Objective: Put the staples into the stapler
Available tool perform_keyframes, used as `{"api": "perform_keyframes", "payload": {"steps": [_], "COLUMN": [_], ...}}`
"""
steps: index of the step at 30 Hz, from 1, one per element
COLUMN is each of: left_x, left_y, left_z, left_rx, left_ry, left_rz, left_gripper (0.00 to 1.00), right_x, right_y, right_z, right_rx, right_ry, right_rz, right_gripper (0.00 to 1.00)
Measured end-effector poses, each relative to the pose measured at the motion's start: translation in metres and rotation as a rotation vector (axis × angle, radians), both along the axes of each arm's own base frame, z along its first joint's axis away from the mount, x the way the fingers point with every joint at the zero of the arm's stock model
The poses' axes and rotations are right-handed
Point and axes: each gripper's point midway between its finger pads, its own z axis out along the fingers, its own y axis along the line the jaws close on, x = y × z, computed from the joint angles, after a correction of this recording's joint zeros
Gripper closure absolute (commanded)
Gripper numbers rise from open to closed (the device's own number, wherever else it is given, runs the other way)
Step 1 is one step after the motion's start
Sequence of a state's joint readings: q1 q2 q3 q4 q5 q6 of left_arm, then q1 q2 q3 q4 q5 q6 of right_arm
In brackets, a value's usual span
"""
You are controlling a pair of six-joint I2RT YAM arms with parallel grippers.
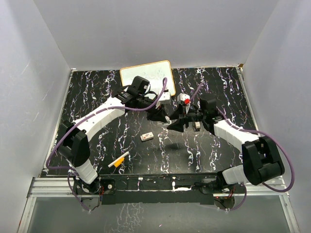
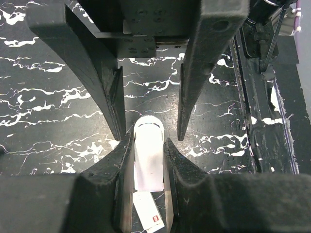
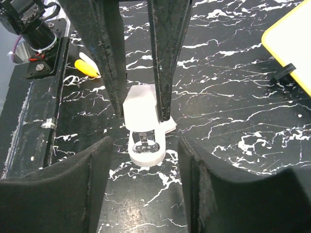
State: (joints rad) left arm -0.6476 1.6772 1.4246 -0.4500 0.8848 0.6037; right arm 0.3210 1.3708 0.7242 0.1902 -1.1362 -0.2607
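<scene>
My left claw [image 2: 147, 138] clamps the white plastic stapler [image 3: 141, 108]; right claw [image 3: 146, 143] gapes, empty. Closing off-centre, I judge, could wrench it loose; flat white staples pack [image 1: 147, 137] lies near-left.

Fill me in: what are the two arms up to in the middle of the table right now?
The left tool is clamped on the white stapler and holds it out mid-table. The right tool faces it, with its fingers spread on either side of the stapler's end and not touching it. The staples lie on the table just near-left of where the arms meet, not yet picked up, so loading does not seem to have begun. A marker pen lies closer to the left arm's base.
</scene>
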Motion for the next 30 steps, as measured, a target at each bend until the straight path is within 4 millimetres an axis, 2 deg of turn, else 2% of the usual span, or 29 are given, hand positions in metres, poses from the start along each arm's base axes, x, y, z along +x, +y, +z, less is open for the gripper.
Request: {"api": "perform_keyframes", "payload": {"steps": [5,8,16,21,27,30], "left_x": [-0.001,0.0,0.013,0.027,0.031,0.032], "left_y": [0.001,0.002,0.004,0.017,0.045,0.05], "left_z": [-0.003,-0.006,0.002,0.007,-0.014,-0.025], "left_rx": [0.0,-0.001,-0.057,-0.097,-0.108,-0.108], "left_ry": [-0.008,-0.026,-0.077,-0.067,-0.007,-0.009], "left_rz": [-0.012,-0.023,-0.037,-0.005,0.048,0.057], "left_gripper": [1.0,1.0,1.0,1.0,1.0,1.0], "right_x": [0.004,0.006,0.017,0.023,0.024,0.027], "right_y": [0.002,0.002,-0.013,-0.029,-0.031,-0.03], "right_z": [-0.006,-0.011,-0.016,-0.023,-0.024,-0.026], "right_rx": [-0.005,-0.02,-0.032,-0.023,-0.009,-0.004], "right_ry": [0.033,0.041,0.025,0.019,0.0,0.007], "right_rz": [-0.018,-0.034,-0.076,-0.118,-0.123,-0.128], "right_gripper": [0.78,0.91,0.92,0.92,0.92,0.92]}}
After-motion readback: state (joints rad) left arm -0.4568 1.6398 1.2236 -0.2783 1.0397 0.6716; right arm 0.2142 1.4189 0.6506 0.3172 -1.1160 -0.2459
